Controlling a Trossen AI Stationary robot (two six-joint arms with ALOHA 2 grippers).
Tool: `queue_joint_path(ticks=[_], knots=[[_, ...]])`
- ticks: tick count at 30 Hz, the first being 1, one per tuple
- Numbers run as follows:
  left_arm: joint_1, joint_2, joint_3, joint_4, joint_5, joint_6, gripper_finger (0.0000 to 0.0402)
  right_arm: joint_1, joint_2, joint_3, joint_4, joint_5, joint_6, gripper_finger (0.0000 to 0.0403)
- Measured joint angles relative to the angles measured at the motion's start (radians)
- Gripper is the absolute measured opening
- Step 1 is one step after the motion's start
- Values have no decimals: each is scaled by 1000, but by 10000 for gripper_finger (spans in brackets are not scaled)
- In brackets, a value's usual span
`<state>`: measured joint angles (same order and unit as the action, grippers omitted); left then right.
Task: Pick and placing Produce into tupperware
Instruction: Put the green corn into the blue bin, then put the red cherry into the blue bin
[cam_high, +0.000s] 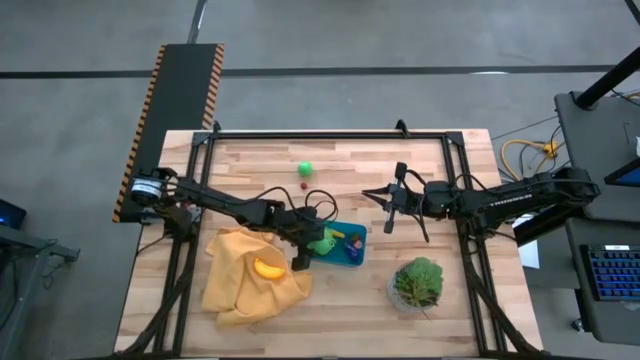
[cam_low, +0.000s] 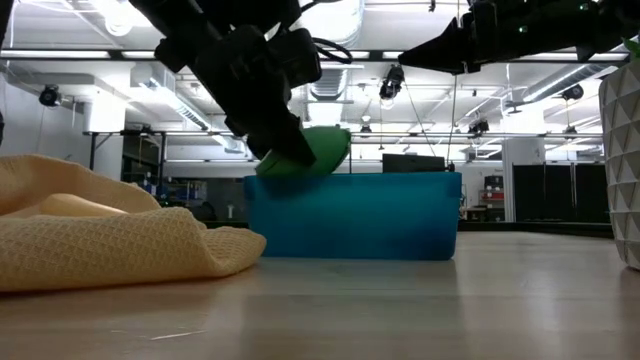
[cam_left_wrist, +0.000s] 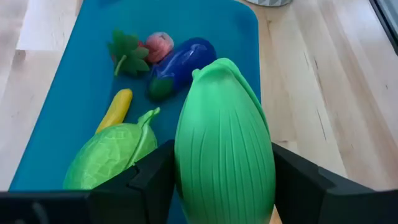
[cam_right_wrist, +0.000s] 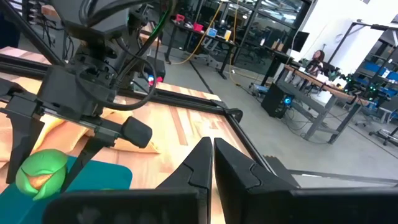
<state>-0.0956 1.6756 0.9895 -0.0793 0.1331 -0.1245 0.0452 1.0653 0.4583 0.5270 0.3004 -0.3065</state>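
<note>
I'm holding the ribbed green toy vegetable in my left tool over the shallow teal-blue plastic tupperware; its wrist view is showing the purple piece inside. My right tool is hanging pinched together, holding nothing.

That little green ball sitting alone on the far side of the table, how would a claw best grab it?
A guess: from straight above, fingers closing on opposite sides across its middle. The green ball looks round, so no side seems better than another, and bare wood surrounds it apart from a small red piece close by. The right claw, shut and idle, hangs nearer than the left claw, which grips a green vegetable.
</note>
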Motion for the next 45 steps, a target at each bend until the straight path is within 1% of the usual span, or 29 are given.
queue_joint_path(ticks=[17, 20, 27, 36, 41, 45], knots=[[2, 0, -37, 4, -8, 0, 202, 0, 0, 0, 0, 0, 0, 9], [2, 0, -35, 16, -8, 0, 212, 0, 0, 0, 0, 0, 0, 9], [2, 0, -35, 20, -8, 0, 257, 0, 0, 0, 0, 0, 0, 9], [5, -10, -34, 19, -9, 11, 265, 0, 0, 0, 0, 0, 0, 9], [11, -38, -10, 20, -20, 89, 265, 0, 0, 0, 0, 0, 0, 9], [15, -62, 7, 17, -90, 188, 265, 0, 0, 0, 0, 0, 9, 9]])
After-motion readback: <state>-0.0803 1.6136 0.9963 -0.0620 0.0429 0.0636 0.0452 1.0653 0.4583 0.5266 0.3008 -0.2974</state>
